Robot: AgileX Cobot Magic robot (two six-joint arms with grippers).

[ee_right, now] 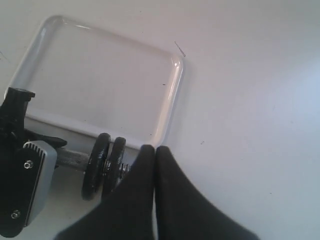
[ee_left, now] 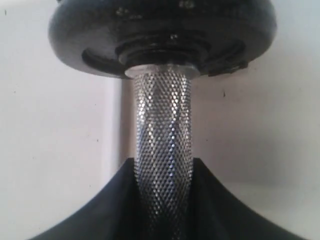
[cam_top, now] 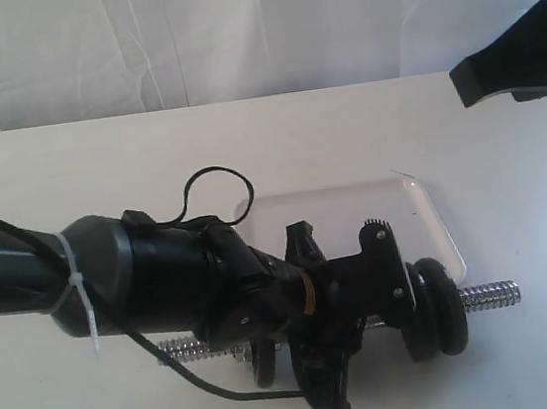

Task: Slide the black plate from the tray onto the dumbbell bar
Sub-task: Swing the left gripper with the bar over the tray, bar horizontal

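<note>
The dumbbell bar (cam_top: pixel 489 295) lies on the table in front of the tray (cam_top: pixel 424 208), whose floor is bare. Two black plates (cam_top: pixel 436 309) sit side by side on the bar's right part, also seen as plates (ee_right: pixel 105 167) in the right wrist view. Another plate (cam_top: pixel 265 360) sits on its left part. My left gripper (cam_top: pixel 377 313) is shut on the bar's knurled middle (ee_left: pixel 163 125), fingers on both sides, with a plate (ee_left: pixel 162 35) just beyond. My right gripper (ee_right: pixel 155 150) is shut and holds nothing, hovering off the table near the tray's corner (ee_right: pixel 172 75).
The white table (cam_top: pixel 99 166) runs back to a white curtain (cam_top: pixel 232 30). My left arm (cam_top: pixel 103 275) with its cable reaches in from the left. The right gripper (cam_top: pixel 478 80) hangs at the upper right of the exterior view.
</note>
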